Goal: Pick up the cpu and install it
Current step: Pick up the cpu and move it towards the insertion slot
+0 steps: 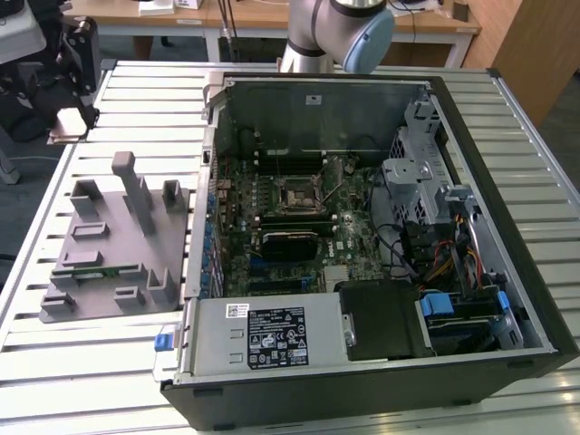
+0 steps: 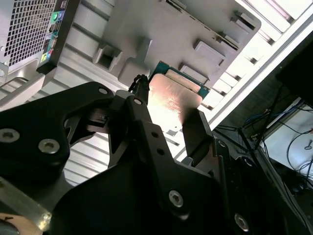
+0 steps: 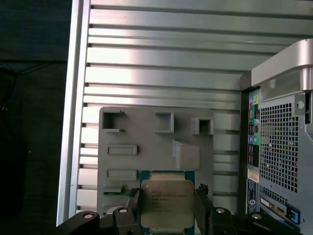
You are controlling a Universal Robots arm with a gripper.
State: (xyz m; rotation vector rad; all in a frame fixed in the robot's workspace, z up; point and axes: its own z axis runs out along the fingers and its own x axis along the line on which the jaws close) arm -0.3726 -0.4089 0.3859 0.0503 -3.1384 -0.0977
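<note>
Up close, the gripper (image 3: 168,196) has its two black jaws pinching the cpu (image 3: 167,210) by opposite edges, with the silver top facing the first wrist view. The chip hangs in the air over one end of the grey fixture plate (image 3: 146,132). Under the plate lies the slatted aluminium table (image 3: 161,63). The open computer case (image 1: 507,227) stands just beside the plate, its motherboard (image 1: 290,227) exposed.

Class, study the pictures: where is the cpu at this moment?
In both wrist views the cpu is clamped between the fingers of the gripper, with the grey fixture plate behind it and the computer case alongside.
</note>
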